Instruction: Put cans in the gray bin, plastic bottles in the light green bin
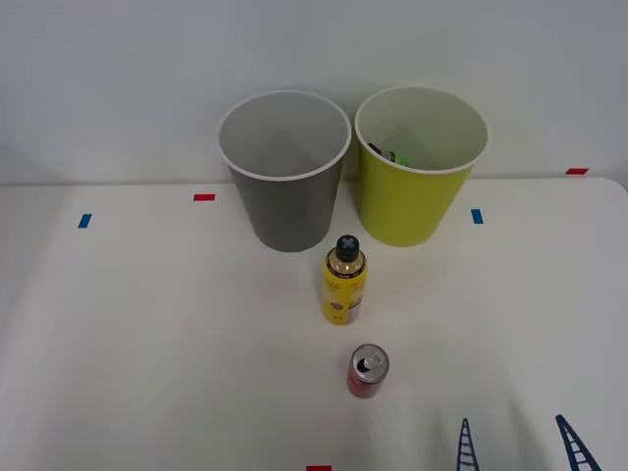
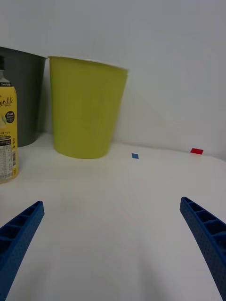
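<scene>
Cans first: one red can [image 1: 368, 370] stands upright on the desk [image 1: 147, 343], nearest the robot, with the yellow bottle [image 1: 344, 283] upright just behind it and roughly in line toward the bins. Gray bin [image 1: 286, 167] sits back left and looks empty; light green bin [image 1: 420, 162] back right, nearly touching it, with something green and dark already lying against its inner wall, probably the green bottle, can't confirm. Right gripper [image 1: 520, 444] is low over the desk at the near right, fingers spread wide, holding nothing; from the wrist it faces the light green bin [image 2: 87, 108] with the yellow bottle [image 2: 7, 136] off to one side. Risks, as I read it: can and bottle stand close, so a sideways approach to either could clip the other and tip it; the bottle is tall and narrow and both would likely roll. Can is short, so a grab near the top may slip off the rim; better low on the body. Bin mix-up is the main one: the rims are almost together, so a release near the shared edge could drop into the wrong bin or bounce off a rim. Carrying the can to the gray bin means crossing over the bottle, so it needs height. Bins look light and could shift if bumped.
</scene>
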